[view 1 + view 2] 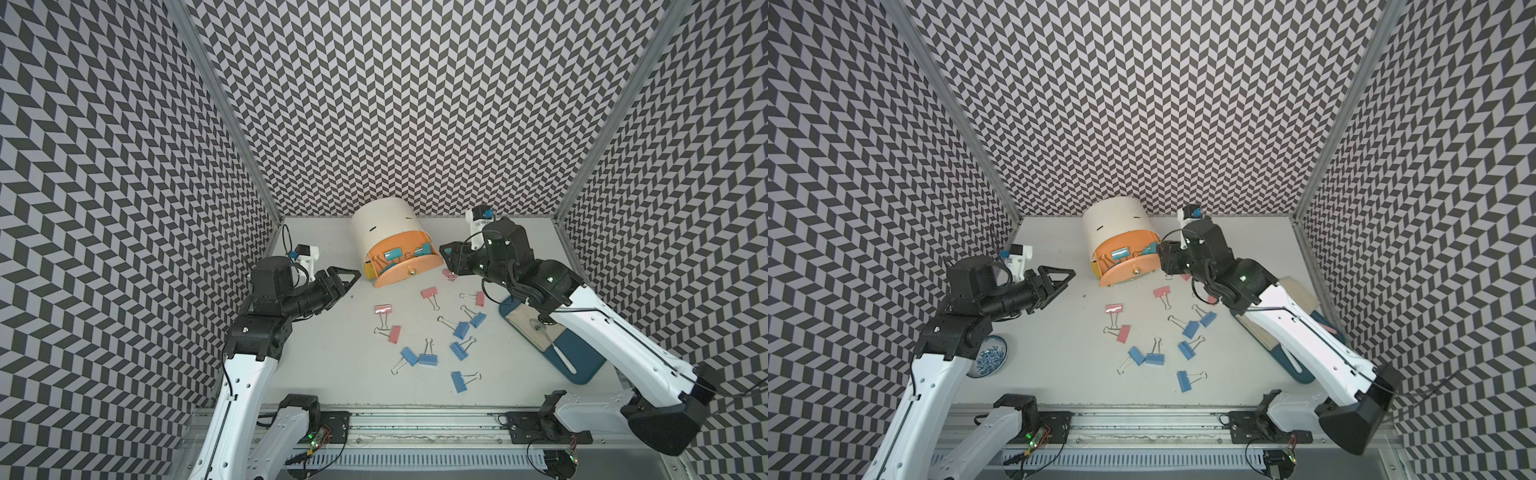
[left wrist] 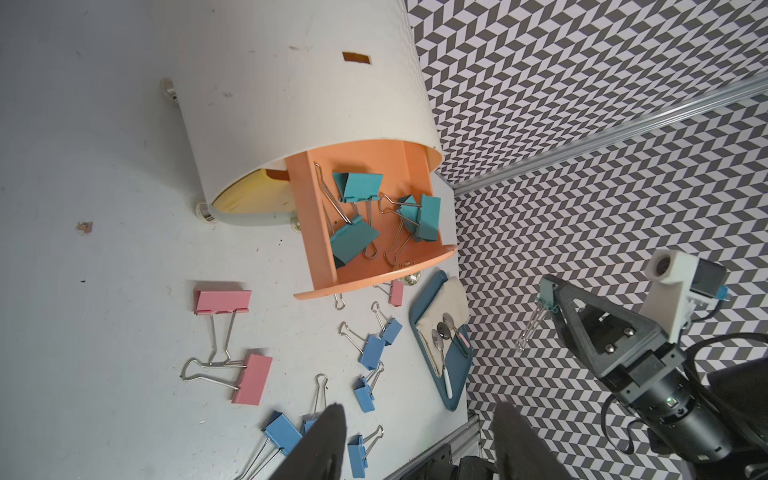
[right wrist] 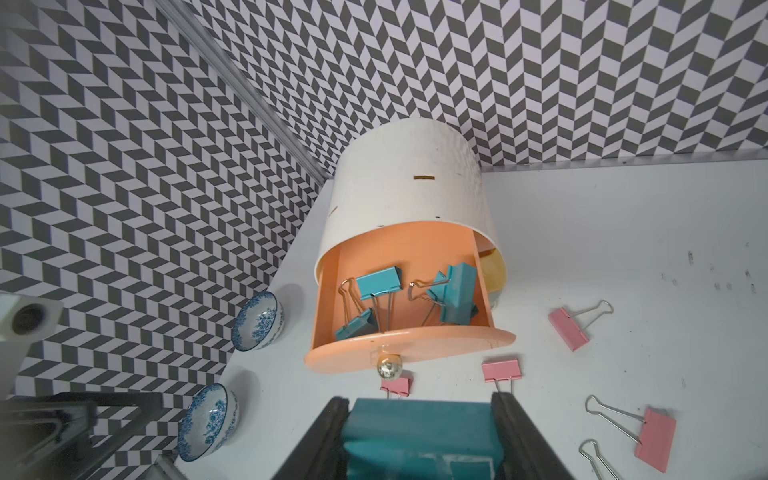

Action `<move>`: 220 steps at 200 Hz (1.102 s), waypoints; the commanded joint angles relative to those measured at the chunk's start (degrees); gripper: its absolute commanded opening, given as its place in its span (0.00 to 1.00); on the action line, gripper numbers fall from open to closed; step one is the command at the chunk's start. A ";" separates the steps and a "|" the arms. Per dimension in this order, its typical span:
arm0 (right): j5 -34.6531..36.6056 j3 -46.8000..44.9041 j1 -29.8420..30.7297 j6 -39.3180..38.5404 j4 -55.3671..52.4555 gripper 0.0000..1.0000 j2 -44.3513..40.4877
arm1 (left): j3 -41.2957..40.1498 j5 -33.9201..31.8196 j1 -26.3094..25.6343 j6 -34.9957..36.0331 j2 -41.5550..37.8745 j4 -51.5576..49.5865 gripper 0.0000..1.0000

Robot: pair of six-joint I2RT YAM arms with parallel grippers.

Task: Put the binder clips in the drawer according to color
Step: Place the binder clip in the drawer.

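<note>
An orange drawer (image 1: 405, 270) stands pulled out of a white round cabinet (image 1: 384, 226) at the back, with several teal binder clips (image 2: 359, 189) lying in it. My right gripper (image 3: 419, 409) is shut on a teal binder clip (image 3: 419, 432), raised just right of the drawer's front; the left wrist view shows that clip (image 2: 545, 302) at the fingertips, its wires hanging down. My left gripper (image 1: 349, 276) hovers open and empty left of the drawer. Pink clips (image 1: 382, 309) and blue clips (image 1: 459, 381) lie scattered on the table (image 1: 332, 353) in front of the drawer.
A dark blue tray (image 1: 582, 365) with spoons and a cloth lies at the right, under my right arm. A blue-patterned bowl (image 1: 990, 355) sits at the left beside my left arm; the right wrist view shows two bowls (image 3: 257, 320). A yellow drawer (image 2: 257, 195) shows beside the orange one.
</note>
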 commanded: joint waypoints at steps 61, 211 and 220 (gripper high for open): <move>-6.38 16.16 -0.36 -0.12 2.27 0.44 15.89 | 3.85 1.27 -2.65 -2.98 6.24 11.58 0.60; -8.82 24.51 -1.24 0.53 8.20 0.50 29.45 | 2.78 -1.77 -5.02 -1.71 8.33 12.26 0.60; -8.71 24.33 -1.24 0.27 8.18 0.53 29.46 | 2.84 -1.77 -5.02 -1.62 8.38 12.26 0.60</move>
